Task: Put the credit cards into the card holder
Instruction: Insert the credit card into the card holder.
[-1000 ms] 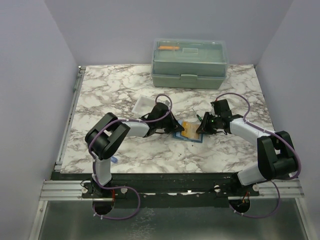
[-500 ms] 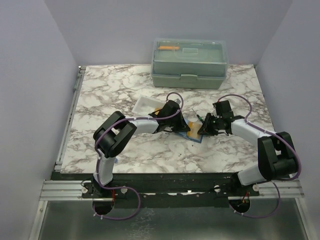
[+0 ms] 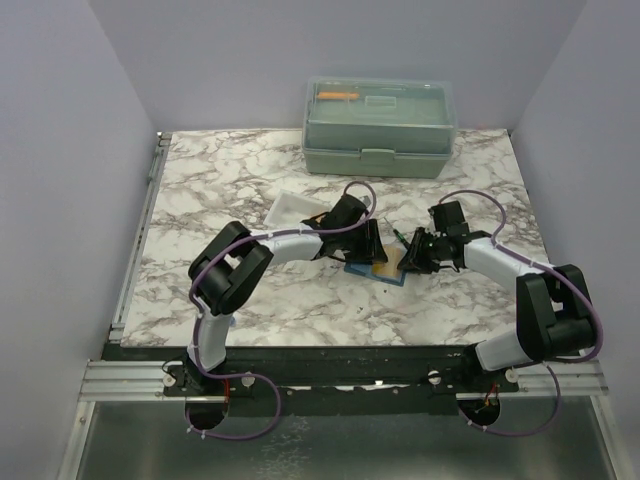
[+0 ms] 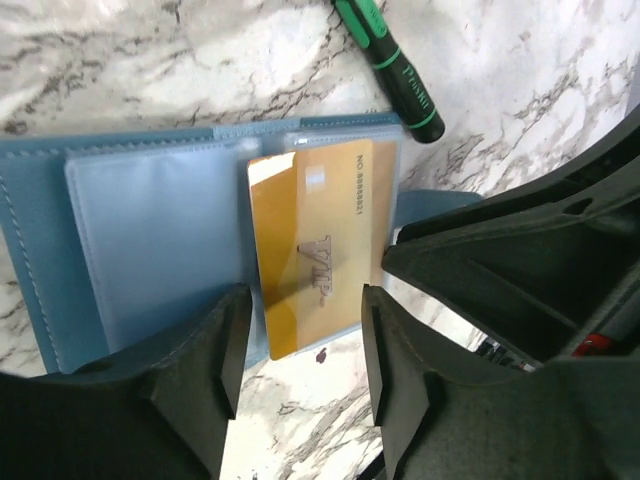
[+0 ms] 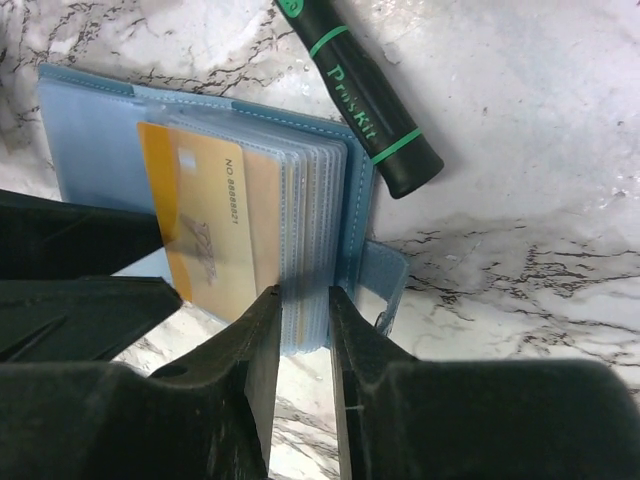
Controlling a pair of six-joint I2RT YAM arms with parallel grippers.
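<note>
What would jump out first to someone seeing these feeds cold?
A gold VIP card sticks partly out of the open blue card holder in the middle of the marble table, and the left gripper has its jaws open either side of it. A green-black screwdriver lies just beyond the holder. A pale green lidded box sits at the far edge.

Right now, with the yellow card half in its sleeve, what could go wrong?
The yellow card sticks out of its sleeve in the card holder; the left gripper, open astride it, could drag it back out on retreat. The right gripper pinches the sleeve stack; if it lets go, pages may flip shut on the card.
</note>
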